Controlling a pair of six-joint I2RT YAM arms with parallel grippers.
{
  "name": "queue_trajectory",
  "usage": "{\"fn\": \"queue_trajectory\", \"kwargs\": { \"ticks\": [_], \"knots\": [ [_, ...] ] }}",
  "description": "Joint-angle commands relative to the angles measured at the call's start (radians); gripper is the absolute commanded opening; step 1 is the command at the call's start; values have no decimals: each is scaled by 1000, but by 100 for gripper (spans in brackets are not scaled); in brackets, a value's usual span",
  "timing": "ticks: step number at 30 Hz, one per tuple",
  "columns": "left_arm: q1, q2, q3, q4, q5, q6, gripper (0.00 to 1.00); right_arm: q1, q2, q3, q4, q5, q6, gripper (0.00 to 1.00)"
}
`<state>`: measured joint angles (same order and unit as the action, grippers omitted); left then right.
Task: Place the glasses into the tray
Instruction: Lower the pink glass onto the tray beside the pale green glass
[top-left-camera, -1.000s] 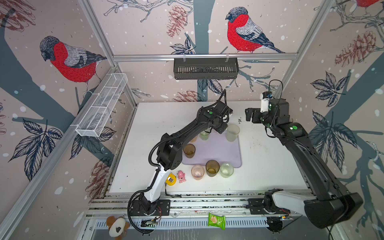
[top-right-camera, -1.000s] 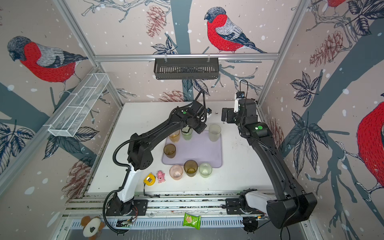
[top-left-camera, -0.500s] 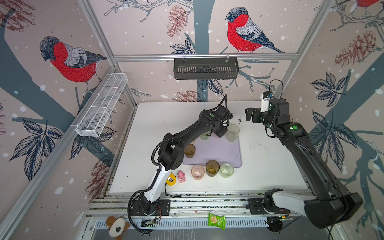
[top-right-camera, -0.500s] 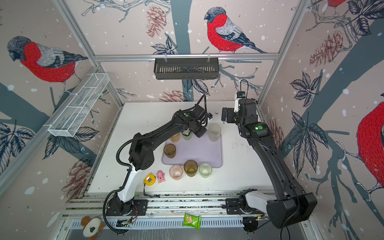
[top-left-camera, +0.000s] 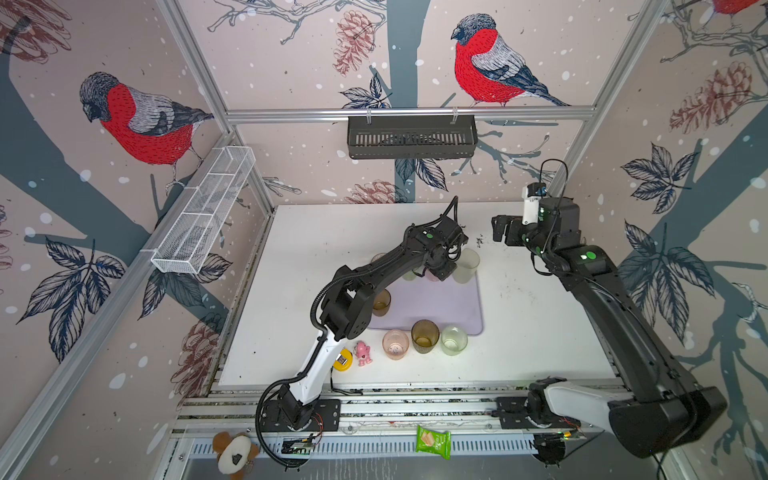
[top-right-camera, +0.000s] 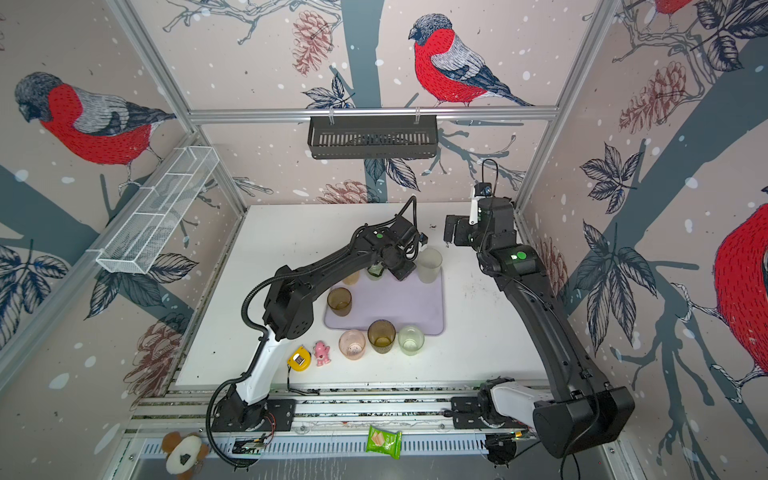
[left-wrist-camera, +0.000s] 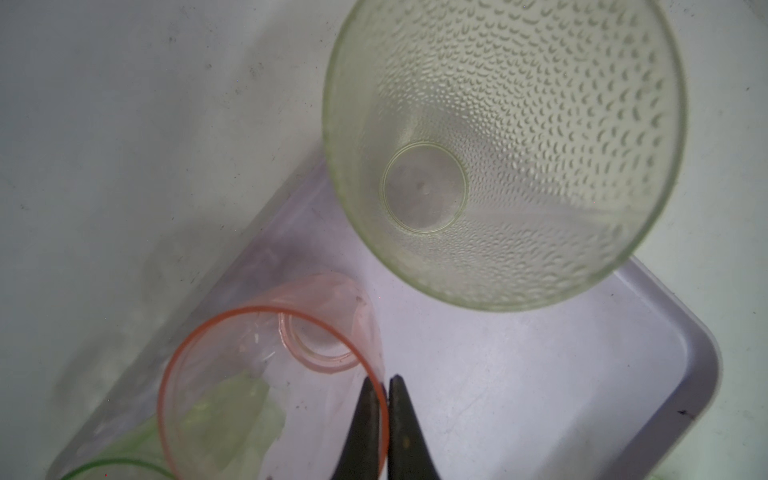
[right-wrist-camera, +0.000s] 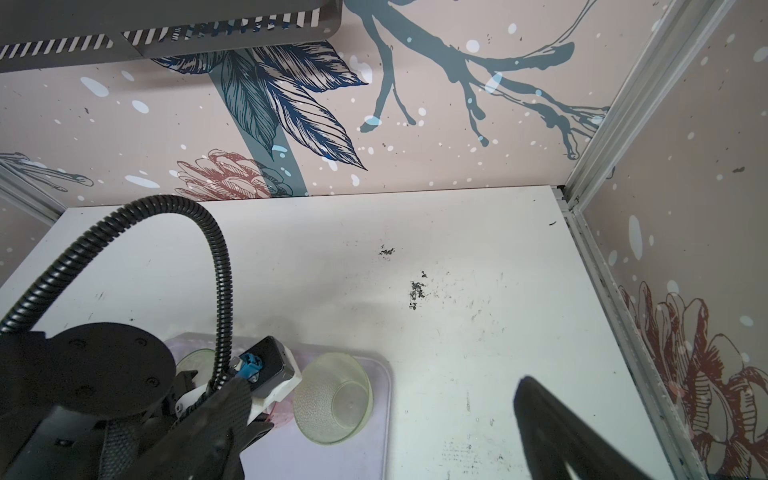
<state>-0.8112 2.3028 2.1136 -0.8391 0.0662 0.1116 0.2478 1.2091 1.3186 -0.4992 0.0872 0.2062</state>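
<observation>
Tray (left-wrist-camera: 540, 374) under left pincer (left-wrist-camera: 385, 380) clenched on pink glass (left-wrist-camera: 266, 365) rim, right pincer (top-left-camera: 498, 230) spread wide, empty

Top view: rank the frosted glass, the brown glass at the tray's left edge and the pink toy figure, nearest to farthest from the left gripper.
1. frosted glass: just right of the left gripper.
2. brown glass: at the tray's left edge.
3. pink toy figure: off the tray, front left.
</observation>
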Motion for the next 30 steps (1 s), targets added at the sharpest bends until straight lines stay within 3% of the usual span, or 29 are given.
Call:
{"fn": "queue_trajectory", "kwargs": {
  "ticks": [1,30],
  "knots": [
    [-5,9,2,37,-10,11,0,-1,-8,-4,19,17,4,100],
    [-5,43,29,45,-42,2,0,-2,-7,-3,24,16,2,100]
  ]
}}
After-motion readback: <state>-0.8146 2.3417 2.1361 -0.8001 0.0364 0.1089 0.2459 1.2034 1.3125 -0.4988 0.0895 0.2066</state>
